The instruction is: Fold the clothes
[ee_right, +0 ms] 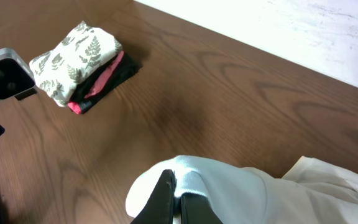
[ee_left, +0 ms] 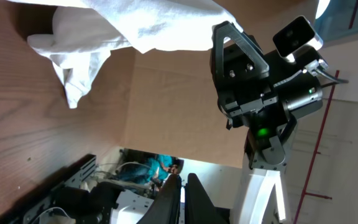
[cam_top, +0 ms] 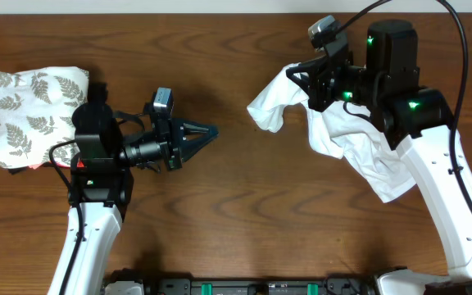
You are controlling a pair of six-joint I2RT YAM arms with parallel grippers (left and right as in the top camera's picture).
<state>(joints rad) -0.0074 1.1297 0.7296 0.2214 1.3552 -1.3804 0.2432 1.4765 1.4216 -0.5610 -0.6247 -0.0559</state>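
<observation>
The white T-shirt (cam_top: 347, 139) lies crumpled at the right of the table, one part lifted off the wood. My right gripper (cam_top: 300, 80) is shut on a fold of it (ee_right: 194, 180) and holds that end up. The shirt also shows hanging at the top of the left wrist view (ee_left: 104, 31). Its print is hidden. My left gripper (cam_top: 211, 131) is shut and empty, held level over bare wood at centre-left, pointing toward the shirt; its fingers (ee_left: 182, 196) touch.
A folded fern-leaf cloth (cam_top: 31, 111) lies on black and red folded garments (ee_right: 98, 84) at the far left. The left arm's wrist is beside that stack. The right arm (cam_top: 433, 164) reaches over the shirt.
</observation>
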